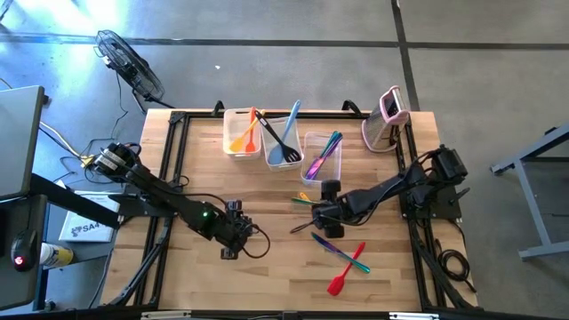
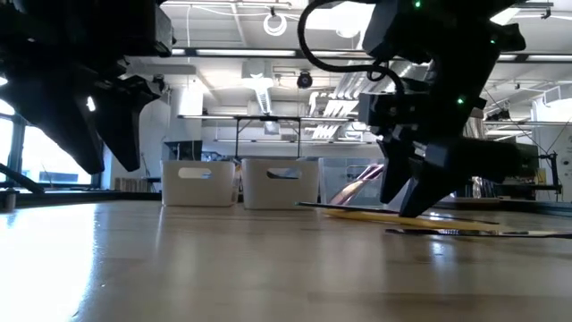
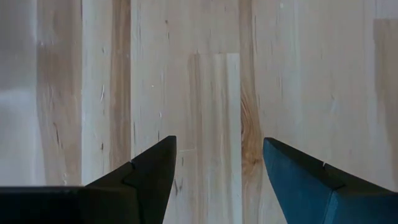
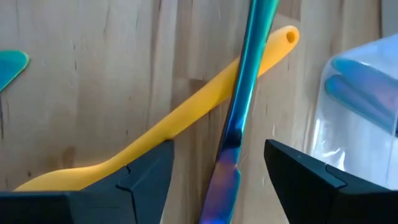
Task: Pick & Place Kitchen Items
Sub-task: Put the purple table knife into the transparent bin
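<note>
A yellow utensil (image 4: 186,112) lies flat on the wooden table with a slim blue-green shimmering handle (image 4: 242,106) crossing over it. My right gripper (image 4: 217,146) hovers open just above them at mid-table (image 1: 313,213), pointing steeply down. One finger stands on either side of the shimmering handle, touching nothing that I can see. My left gripper (image 3: 217,143) is open over bare wood at the table's near left (image 1: 229,244). More utensils lie near the front: a red spatula (image 1: 340,280) and a teal-and-purple one (image 1: 327,244).
Three plastic tubs (image 1: 242,133) (image 1: 283,147) (image 1: 322,156) stand in a row at the far middle with utensils sticking out. A pink-and-white upright object (image 1: 388,120) stands at the far right. A clear tub's corner (image 4: 367,118) is close beside my right gripper.
</note>
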`<state>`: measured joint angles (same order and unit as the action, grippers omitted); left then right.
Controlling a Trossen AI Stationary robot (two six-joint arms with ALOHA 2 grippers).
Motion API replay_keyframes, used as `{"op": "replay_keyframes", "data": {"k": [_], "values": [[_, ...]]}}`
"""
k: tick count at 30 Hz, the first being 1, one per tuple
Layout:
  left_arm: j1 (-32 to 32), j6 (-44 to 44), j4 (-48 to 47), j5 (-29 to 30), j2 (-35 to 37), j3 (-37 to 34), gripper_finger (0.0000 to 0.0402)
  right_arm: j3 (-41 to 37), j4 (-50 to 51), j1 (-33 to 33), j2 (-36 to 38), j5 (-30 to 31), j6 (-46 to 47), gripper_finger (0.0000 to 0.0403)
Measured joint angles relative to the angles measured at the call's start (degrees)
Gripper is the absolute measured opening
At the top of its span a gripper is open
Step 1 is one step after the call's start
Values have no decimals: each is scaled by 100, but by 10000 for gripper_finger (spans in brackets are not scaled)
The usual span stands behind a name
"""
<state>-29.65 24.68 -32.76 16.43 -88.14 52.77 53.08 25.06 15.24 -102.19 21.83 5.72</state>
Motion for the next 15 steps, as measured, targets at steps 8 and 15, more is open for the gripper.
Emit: {"op": "replay_keyframes", "data": {"k": [8, 15], "values": [[0, -43, -21, -20, 0, 0, 232, -2, 34, -351, -46, -662, 1, 246], [0, -41, -21, -20, 0, 0, 232, 0, 30, -781, -46, -1452, -200, 234]]}}
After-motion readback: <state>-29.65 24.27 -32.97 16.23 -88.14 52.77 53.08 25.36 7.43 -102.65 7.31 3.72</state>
